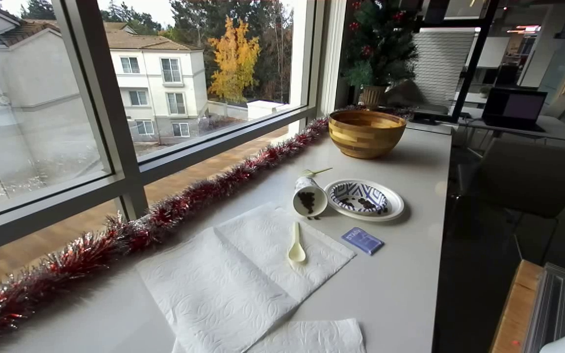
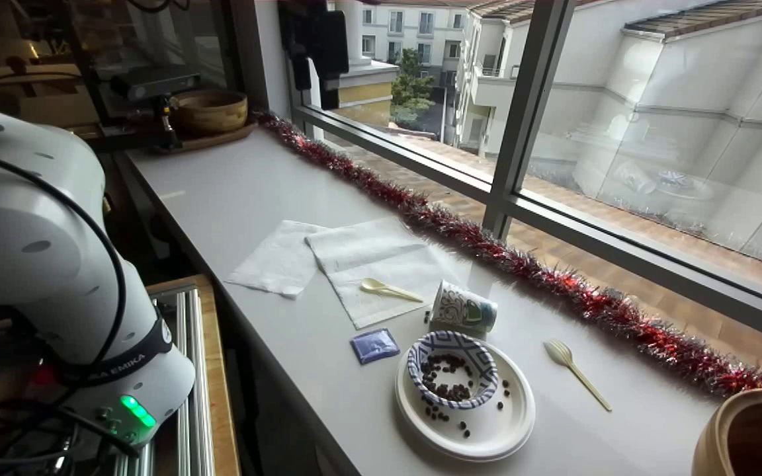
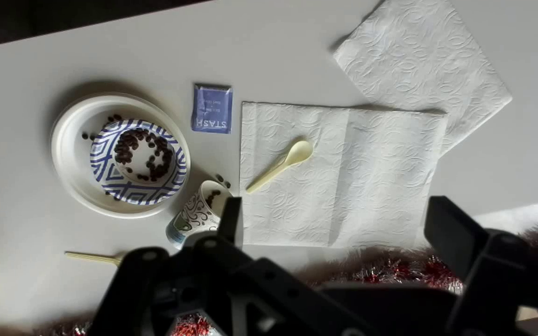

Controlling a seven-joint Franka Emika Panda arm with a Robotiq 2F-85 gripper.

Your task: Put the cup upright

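A white paper cup with a printed pattern lies on its side on the table, seen in both exterior views [image 1: 318, 202] [image 2: 464, 307] and in the wrist view [image 3: 197, 212]. Its mouth faces the paper towel, and dark beans lie inside it and just outside its rim. My gripper [image 3: 335, 207] is open and empty in the wrist view. Its fingers are wide apart above the towel and the tinsel. The left finger overlaps the cup's rim in the picture, hiding part of it; I see no contact. The gripper is outside the first exterior view but shows at the top of the second.
Beside the cup is a white plate [image 2: 520, 430] bearing a blue-white patterned bowl [image 3: 103, 154] with beans. A spoon [image 1: 296, 252] lies on the paper towel [image 1: 223, 284]. Nearby are a blue packet [image 2: 374, 345], a fork [image 2: 579, 377], a wooden bowl [image 1: 367, 135] and tinsel [image 1: 184, 203] along the window.
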